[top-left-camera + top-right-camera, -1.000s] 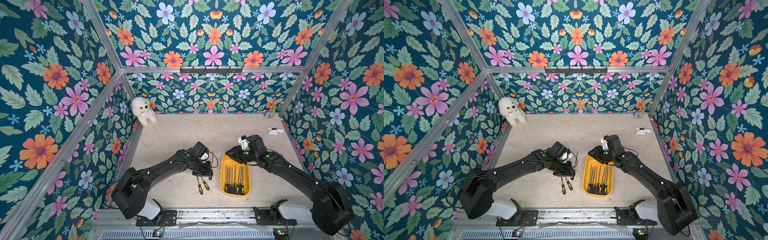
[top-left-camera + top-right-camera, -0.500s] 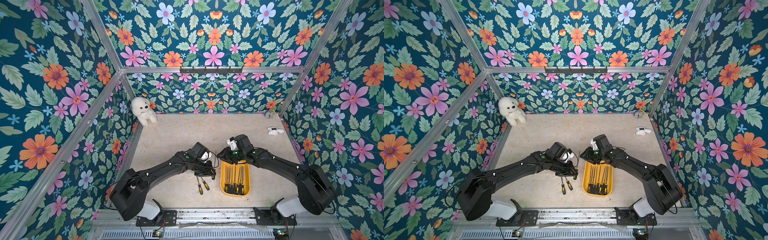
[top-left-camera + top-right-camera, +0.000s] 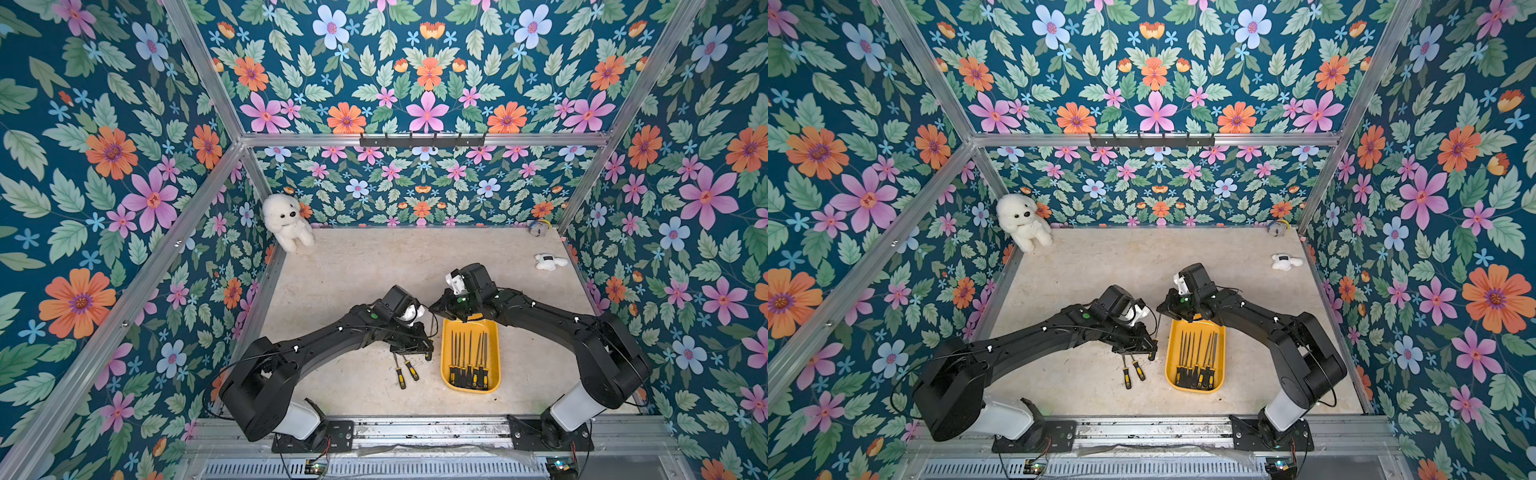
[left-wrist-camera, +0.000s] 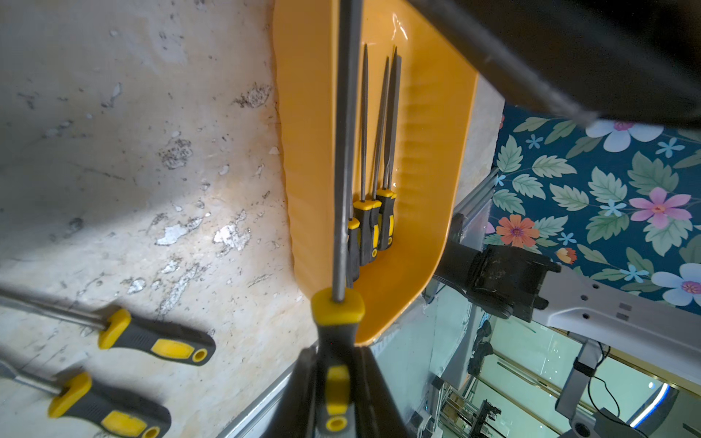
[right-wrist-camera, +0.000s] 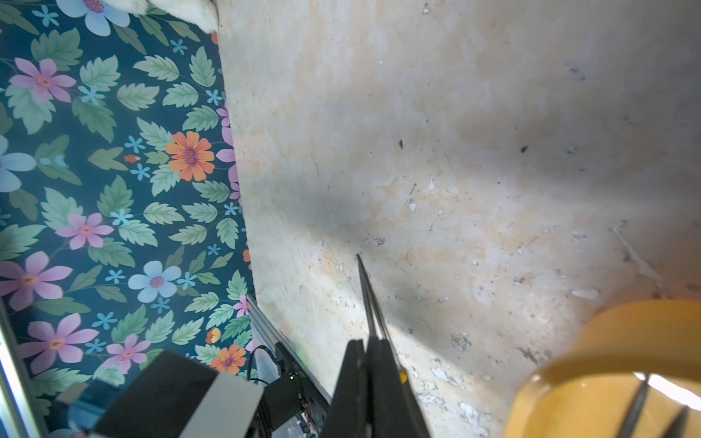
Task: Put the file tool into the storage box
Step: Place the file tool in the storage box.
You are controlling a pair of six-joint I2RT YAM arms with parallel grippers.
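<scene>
Beige tabletop (image 3: 353, 266) carries your yellow box (image 3: 495, 345) near the front, right of centre, with a row of stored files (image 3: 469, 365) lying lengthwise inside it. Your left claw (image 4: 335, 371) is clamped tight on the black-and-yellow handle of the file (image 4: 344, 151), held along the box's left edge and not lying in it. Your right claw (image 5: 370, 343), at the box's far left corner, is pinched closed on that file's thin metal shaft. Two loose files (image 4: 151, 343) lie on the table left of the box.
</scene>
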